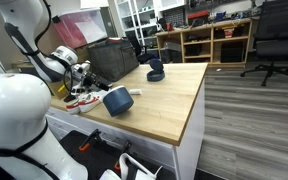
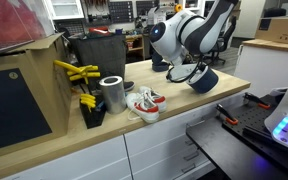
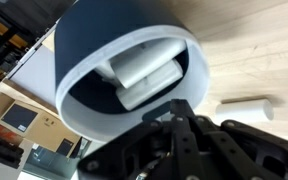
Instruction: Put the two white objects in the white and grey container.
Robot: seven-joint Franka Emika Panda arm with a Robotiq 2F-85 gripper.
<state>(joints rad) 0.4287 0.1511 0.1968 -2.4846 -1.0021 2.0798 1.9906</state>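
— Just ahead of the jaws, what is seen?
— The container (image 3: pixel 92 36) is tipped, its rim pinched by the closed gripper (image 3: pixel 179 110), perhaps for scooping. White pieces are seen inside; another white piece (image 3: pixel 246 108) is found beside the jaws.

— What is seen of the floor?
— Grey wood-look planks (image 1: pixel 249 110) are laid across the right of an exterior view.
— And the furniture?
— A light wooden table top (image 1: pixel 174 100) is carried at the centre on a white base (image 1: pixel 191 145). An open wooden shelf unit (image 1: pixel 209 40) is set at the back, upper centre, and a black office chair (image 1: pixel 274 40) is parked at upper right.
— And from the opposite side?
— White drawer fronts (image 2: pixel 164 150) are seen under the wooden top along the bottom of an exterior view. Cluttered shelving (image 2: pixel 104 10) is glimpsed at top centre. Even indoor light is cast throughout.
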